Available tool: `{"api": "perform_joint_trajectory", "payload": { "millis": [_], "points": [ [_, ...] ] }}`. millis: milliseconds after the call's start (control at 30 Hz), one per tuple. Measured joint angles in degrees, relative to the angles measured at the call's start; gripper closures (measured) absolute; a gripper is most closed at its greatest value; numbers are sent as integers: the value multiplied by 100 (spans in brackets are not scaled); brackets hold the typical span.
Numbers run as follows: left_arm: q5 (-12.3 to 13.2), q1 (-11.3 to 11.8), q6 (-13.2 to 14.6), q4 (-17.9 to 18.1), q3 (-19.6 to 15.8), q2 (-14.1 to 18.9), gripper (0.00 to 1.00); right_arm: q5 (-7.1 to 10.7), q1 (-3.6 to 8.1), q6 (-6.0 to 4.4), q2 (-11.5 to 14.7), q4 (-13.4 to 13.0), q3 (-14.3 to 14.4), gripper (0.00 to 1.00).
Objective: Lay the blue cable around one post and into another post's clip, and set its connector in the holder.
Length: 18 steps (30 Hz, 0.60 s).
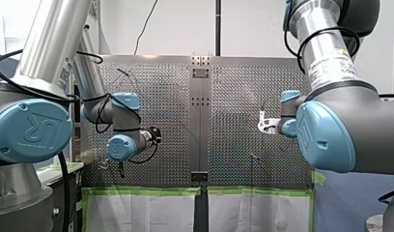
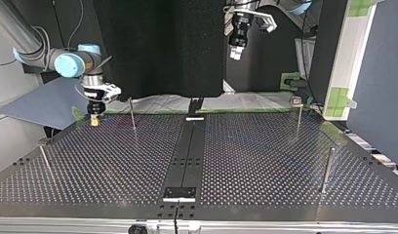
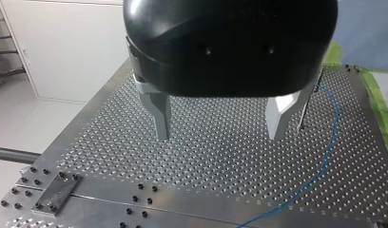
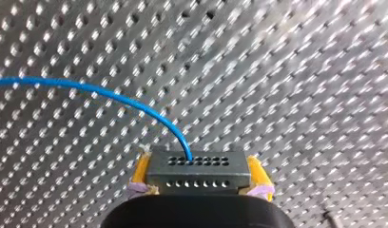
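Observation:
My right gripper [image 4: 198,166] is shut on a grey connector [image 4: 199,178] with rows of small holes, its yellow pads [image 4: 140,168] pressing on the two sides. The blue cable [image 4: 87,88] leaves the connector's face and curves away over the perforated plate. In the top view this gripper [image 2: 94,119] hangs just above the table's far left part. My left gripper [image 3: 220,128] is open with nothing between its metal fingers [image 3: 160,116], high above the table [image 2: 235,52]. Beside it the blue cable [image 3: 332,128] lies in a long curve past a thin post [image 3: 308,102].
Thin upright posts stand on the perforated table: one near my right gripper [image 2: 132,114], one at the far right [image 2: 298,114], one at the near right [image 2: 328,168], one at the near left [image 2: 46,161]. A dark strip [image 2: 187,156] runs down the middle, with a black fixture [image 2: 194,105] at its near end.

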<state>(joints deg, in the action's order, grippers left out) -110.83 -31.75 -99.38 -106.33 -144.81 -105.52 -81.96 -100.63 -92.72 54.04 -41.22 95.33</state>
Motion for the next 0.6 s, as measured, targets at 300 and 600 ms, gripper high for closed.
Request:
{"api": "perform_joint_trajectory", "payload": {
  "millis": [300,600],
  "points": [
    [27,0,-50,4,-2,-1,0,-74,-58,-53,477,278,166,100],
    [31,0,-64,-3,-2,-1,0,-53,-30,-169,934,424,259,100]
  ]
}}
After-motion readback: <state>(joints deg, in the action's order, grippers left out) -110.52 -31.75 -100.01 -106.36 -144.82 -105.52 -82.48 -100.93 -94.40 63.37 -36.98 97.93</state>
